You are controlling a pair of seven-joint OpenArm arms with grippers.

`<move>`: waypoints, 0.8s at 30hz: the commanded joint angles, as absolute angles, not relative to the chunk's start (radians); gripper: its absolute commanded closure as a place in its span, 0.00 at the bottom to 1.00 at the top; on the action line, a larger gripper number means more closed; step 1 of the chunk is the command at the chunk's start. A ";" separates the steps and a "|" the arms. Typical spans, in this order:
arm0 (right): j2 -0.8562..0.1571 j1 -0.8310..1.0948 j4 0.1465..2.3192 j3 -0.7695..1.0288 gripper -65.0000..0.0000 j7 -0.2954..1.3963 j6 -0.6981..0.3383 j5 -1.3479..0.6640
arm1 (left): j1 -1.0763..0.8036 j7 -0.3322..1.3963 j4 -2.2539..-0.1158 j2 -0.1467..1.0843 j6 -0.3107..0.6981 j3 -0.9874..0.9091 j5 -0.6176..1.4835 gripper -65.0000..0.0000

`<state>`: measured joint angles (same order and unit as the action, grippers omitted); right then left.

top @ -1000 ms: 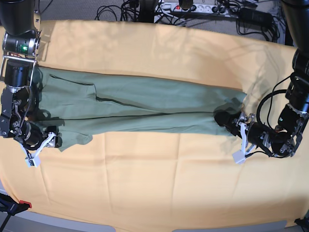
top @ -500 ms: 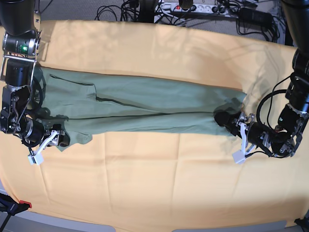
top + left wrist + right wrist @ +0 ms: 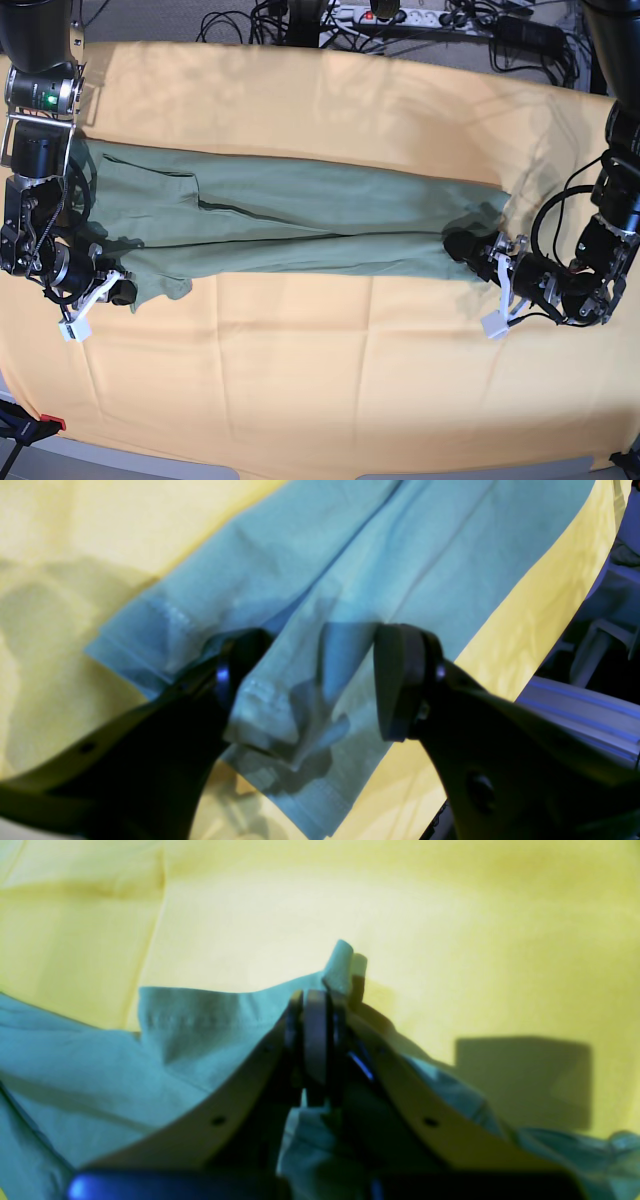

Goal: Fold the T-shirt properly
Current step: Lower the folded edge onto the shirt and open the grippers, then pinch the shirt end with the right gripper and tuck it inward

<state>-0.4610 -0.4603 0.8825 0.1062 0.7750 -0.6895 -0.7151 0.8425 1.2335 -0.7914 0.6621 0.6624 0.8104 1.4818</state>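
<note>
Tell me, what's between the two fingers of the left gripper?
In the left wrist view, the T-shirt hem lies between the open left gripper's fingers, with the yellow cloth underneath it.

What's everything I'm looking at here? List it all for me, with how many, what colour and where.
Sage-green cotton T-shirt: one, green, folded into a long band lying across the middle of the cloth.
Large yellow-orange cloth: one, yellow-orange, spread under the T-shirt.
Cables and power strip: several, black cables and a white strip, on the floor beyond the cloth's far edge.
Right end effector: one, dark fingers, shut on the T-shirt's corner at the base view's left end.
Left end effector: one, dark fingers, open astride the T-shirt's hem at the base view's right end.
</note>
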 commanded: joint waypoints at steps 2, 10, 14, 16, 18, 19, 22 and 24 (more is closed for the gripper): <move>-0.485 -0.490 0.911 0.112 1.00 0.770 -0.698 -0.733 | 0.873 1.226 -0.798 0.673 0.658 0.802 1.484 0.43; -0.500 -0.367 1.140 0.112 1.00 0.786 -0.698 -0.732 | 0.873 1.226 -0.798 0.673 0.658 0.802 1.484 0.43; -0.523 -0.233 1.323 0.112 1.00 0.774 -0.698 -0.725 | 0.873 1.226 -0.798 0.673 0.658 0.802 1.484 0.43; -0.544 -0.179 1.386 0.112 1.00 0.772 -0.698 -0.725 | 0.873 1.226 -0.798 0.673 0.658 0.802 1.484 0.43; -0.569 -0.133 1.422 0.112 1.00 0.771 -0.698 -0.726 | 0.873 1.226 -0.798 0.673 0.658 0.802 1.484 0.43; -0.580 -0.113 1.435 0.112 1.00 0.771 -0.698 -0.727 | 0.873 1.226 -0.798 0.673 0.658 0.802 1.484 0.43; -0.606 -0.060 1.461 0.112 1.00 0.772 -0.698 -0.729 | 0.873 1.226 -0.798 0.673 0.658 0.802 1.484 0.43; -0.620 -0.039 1.472 0.112 1.00 0.772 -0.698 -0.729 | 0.873 1.226 -0.798 0.674 0.658 0.802 1.484 0.43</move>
